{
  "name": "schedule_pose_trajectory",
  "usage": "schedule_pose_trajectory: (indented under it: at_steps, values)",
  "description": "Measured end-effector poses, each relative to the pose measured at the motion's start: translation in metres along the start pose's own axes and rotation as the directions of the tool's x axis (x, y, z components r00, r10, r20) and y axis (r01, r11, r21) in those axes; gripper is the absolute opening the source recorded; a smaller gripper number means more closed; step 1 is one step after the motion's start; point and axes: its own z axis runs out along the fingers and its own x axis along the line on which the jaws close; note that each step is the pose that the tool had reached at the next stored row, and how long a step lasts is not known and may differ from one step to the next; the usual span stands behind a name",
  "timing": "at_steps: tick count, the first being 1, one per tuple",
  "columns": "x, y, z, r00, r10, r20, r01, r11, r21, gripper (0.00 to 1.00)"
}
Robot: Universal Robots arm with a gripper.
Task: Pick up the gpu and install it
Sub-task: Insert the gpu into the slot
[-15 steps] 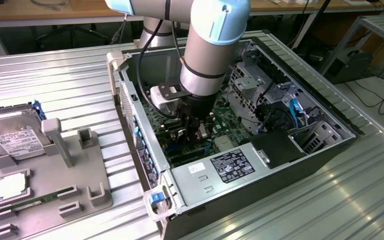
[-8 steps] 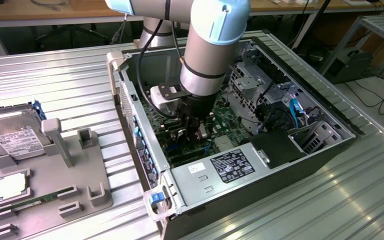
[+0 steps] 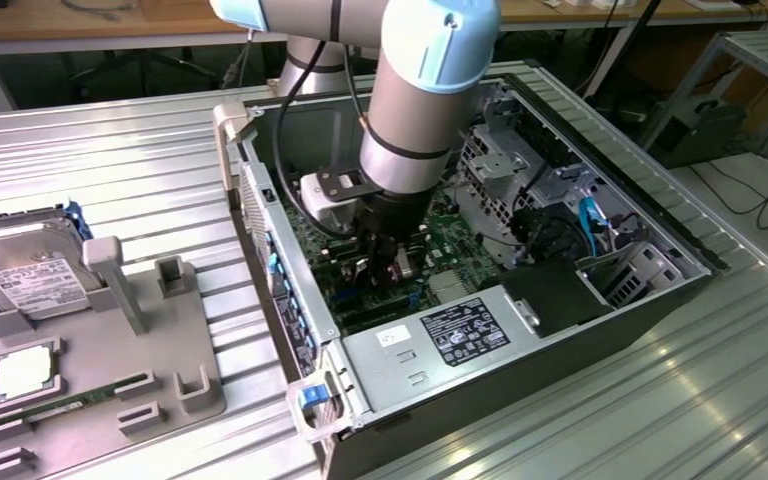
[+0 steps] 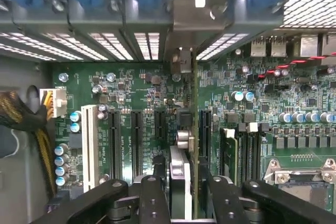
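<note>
Inside the open computer case [image 3: 558, 150] on the table [image 3: 117, 170], the pincer [image 4: 184, 192] is clamped on the gpu [image 4: 194, 145], which stands on edge over the green motherboard [image 4: 131, 87], its bracket end toward the case's vented back wall.

One gpu [image 4: 193, 145], one hard drive [image 3: 31, 275], one computer case [image 3: 518, 380].
</note>
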Motion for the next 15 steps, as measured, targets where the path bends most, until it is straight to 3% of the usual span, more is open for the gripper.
schedule_pose_trajectory:
  at_steps: [3, 11, 15]
  values:
    - [-0.001, 0.0001, -0.0083, 1.0, 0.0, 0.0003, 0.0, 1.0, 0.0003, 0.35]
    - [-0.004, 0.0009, -0.0438, 1.0, 0.0, -0.0013, 0.0, 1.0, 0.0011, 0.35]
    - [-0.004, 0.0008, -0.048, 1.0, 0.0, -0.0017, 0.0, 1.0, 0.0016, 0.35]
